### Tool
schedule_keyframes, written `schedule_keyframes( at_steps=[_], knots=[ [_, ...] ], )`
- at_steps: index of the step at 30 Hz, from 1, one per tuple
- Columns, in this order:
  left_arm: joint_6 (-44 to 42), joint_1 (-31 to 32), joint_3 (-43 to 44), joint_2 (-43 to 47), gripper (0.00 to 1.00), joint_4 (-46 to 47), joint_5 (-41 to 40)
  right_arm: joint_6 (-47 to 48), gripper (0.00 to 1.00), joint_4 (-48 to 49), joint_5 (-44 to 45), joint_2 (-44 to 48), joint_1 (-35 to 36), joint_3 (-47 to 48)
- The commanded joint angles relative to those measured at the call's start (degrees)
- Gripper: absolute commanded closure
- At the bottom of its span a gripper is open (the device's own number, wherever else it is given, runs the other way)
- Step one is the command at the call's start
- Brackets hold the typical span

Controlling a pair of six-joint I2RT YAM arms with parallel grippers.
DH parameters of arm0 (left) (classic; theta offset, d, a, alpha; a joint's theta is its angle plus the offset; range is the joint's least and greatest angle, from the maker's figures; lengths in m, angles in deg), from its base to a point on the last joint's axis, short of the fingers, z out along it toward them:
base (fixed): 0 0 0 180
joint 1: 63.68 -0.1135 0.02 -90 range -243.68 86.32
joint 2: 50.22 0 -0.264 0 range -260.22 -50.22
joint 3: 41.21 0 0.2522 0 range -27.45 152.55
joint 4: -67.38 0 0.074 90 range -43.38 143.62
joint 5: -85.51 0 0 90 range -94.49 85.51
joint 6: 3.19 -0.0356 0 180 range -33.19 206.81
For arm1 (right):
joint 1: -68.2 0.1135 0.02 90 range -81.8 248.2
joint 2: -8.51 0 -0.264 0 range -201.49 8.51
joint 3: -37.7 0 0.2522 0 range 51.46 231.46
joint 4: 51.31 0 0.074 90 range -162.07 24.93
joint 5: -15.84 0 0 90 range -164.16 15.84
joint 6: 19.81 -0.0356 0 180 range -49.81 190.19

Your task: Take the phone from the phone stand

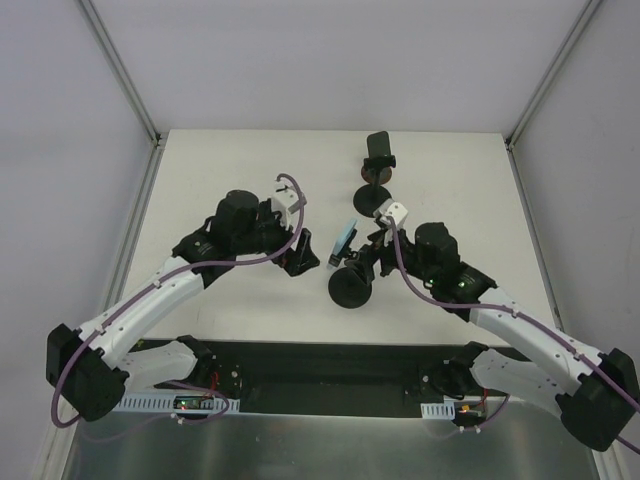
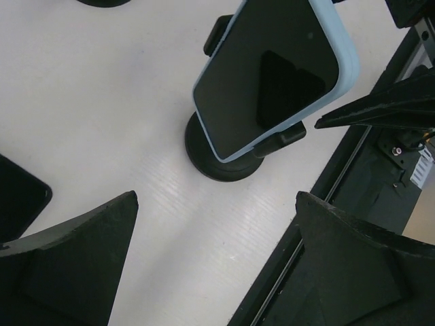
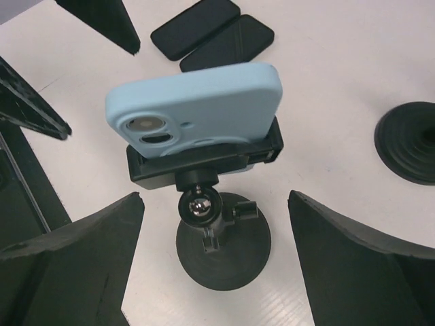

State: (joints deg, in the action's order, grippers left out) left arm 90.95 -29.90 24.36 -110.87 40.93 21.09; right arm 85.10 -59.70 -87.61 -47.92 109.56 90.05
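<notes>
A phone in a light blue case (image 1: 345, 240) is clamped in a black phone stand (image 1: 350, 288) at the table's middle. The left wrist view shows its dark screen (image 2: 272, 75) above the stand's round base (image 2: 221, 159). The right wrist view shows its blue back with the camera (image 3: 197, 109), the clamp (image 3: 204, 163) and the base (image 3: 224, 248). My left gripper (image 1: 303, 256) (image 2: 217, 198) is open and empty, just left of the phone. My right gripper (image 1: 368, 256) (image 3: 216, 198) is open, its fingers either side of the stand, touching nothing.
A second black stand (image 1: 375, 185) holding a dark phone stands farther back; its base shows in the right wrist view (image 3: 408, 142). Two dark phones (image 3: 211, 30) lie flat beyond the blue phone. A black strip (image 2: 353, 170) runs along the table's near edge.
</notes>
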Motion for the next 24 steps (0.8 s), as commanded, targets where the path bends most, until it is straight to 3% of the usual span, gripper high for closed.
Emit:
schedule_keyframes(
  at_steps=[1, 18, 24],
  knots=[
    [0.69, 4.7, 4.43, -4.91, 0.01, 3.98, -0.89, -4.53, 0.1, 0.35, 7.98, 4.74, 0.3, -3.07],
    [5.87, 17.8, 6.64, -15.03, 0.01, 9.17, -1.68, -11.4, 0.12, -0.09, 25.57, 11.86, 0.3, -9.67],
    [8.86, 22.11, 6.64, -16.17, 0.01, 14.88, -1.06, -11.05, 0.12, -0.27, 25.94, 11.43, 0.21, -9.32]
  ],
)
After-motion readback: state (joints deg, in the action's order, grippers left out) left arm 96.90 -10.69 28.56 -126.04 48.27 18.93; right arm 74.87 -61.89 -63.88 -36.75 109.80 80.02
